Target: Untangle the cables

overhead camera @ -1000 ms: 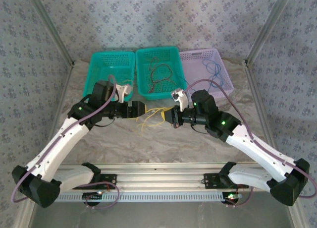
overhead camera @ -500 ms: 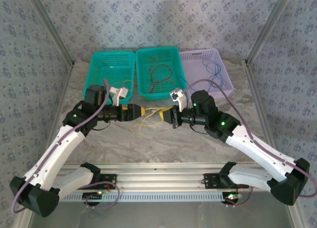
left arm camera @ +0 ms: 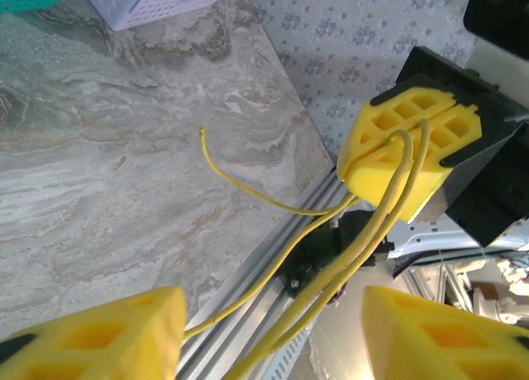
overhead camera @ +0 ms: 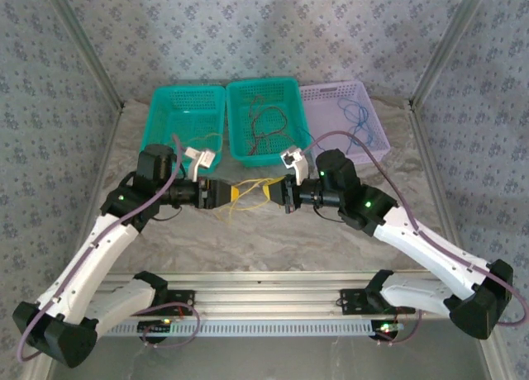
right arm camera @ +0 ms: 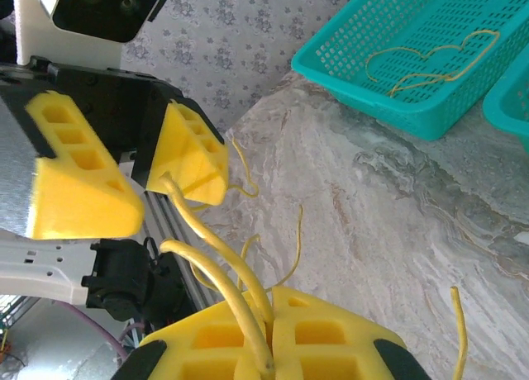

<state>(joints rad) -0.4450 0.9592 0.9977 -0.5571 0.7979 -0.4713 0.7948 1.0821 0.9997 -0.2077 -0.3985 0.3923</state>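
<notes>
A bundle of yellow cables spans the gap between my two grippers above the marble table. My right gripper is shut on the bundle; in the right wrist view its pads pinch two strands that arch toward the left gripper. My left gripper is open. In the left wrist view its pads stand wide apart, and the strands run loose between them. One thin end curls free over the table.
Three baskets stand at the back. The left teal basket holds a yellow cable, the middle teal basket holds red cables, and the lilac basket holds a blue cable. The aluminium rail runs along the near edge.
The left arm has moved a little and its gripper has risen slightly. The right gripper has stayed in place, still holding the yellow strands.
</notes>
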